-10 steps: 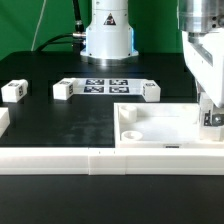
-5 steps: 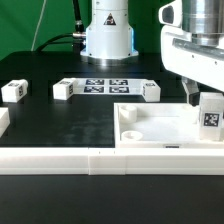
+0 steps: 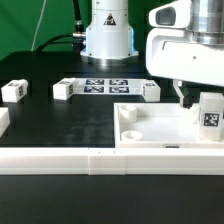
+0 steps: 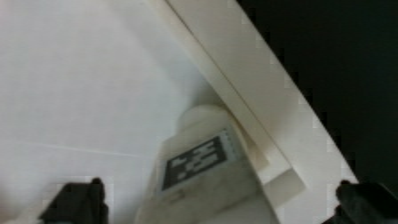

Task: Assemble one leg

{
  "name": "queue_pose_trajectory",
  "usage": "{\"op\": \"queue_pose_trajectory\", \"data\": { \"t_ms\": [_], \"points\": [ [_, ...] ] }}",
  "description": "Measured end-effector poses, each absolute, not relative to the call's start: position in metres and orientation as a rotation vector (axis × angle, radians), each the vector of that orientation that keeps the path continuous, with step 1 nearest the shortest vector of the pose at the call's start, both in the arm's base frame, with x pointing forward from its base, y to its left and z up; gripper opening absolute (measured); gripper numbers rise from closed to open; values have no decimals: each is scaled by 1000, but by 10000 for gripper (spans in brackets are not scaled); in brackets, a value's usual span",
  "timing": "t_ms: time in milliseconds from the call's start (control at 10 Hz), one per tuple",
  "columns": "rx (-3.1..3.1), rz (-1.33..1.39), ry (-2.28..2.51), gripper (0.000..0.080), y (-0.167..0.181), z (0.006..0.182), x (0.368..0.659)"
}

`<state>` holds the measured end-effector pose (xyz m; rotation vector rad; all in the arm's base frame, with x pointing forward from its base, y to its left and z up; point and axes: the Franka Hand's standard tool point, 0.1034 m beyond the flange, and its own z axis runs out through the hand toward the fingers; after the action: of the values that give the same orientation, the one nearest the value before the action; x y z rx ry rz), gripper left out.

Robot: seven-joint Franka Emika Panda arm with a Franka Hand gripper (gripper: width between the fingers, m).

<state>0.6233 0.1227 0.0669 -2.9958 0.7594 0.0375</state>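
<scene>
A leg (image 3: 210,112), a small white block with a black-and-white tag, stands upright at the big white tray's (image 3: 150,128) corner on the exterior view's right. My gripper (image 3: 196,98) hangs just above it and slightly to the exterior view's left, open and empty. In the wrist view the leg (image 4: 206,158) stands against the tray's rim (image 4: 249,80), between my two dark fingertips (image 4: 75,202) and clear of both. My gripper (image 4: 221,204) touches nothing. Three more legs stand further back: one (image 3: 13,90), a second (image 3: 63,89) and a third (image 3: 151,90).
The marker board (image 3: 105,85) lies at the back between two of the legs. The robot base (image 3: 107,35) stands behind it. A long white rail (image 3: 60,160) runs along the front edge, with a short white piece (image 3: 3,122) at the exterior view's left.
My gripper has let go of the leg and turned in place. The leg stays upright in the tray's corner.
</scene>
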Motion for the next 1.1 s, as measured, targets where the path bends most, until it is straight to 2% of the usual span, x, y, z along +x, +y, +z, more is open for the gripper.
{"op": "queue_pose_trajectory", "data": {
  "t_ms": [300, 400, 500, 600, 700, 1100],
  "points": [
    [-3088, 19, 353, 649, 120, 68, 625],
    [-3094, 17, 296, 525, 119, 68, 625],
    [-3094, 17, 287, 525, 119, 68, 625],
    [-3094, 17, 289, 385, 119, 68, 625],
    [-3094, 17, 289, 288, 119, 68, 625],
    [-3065, 21, 438, 288, 118, 68, 625]
  ]
}}
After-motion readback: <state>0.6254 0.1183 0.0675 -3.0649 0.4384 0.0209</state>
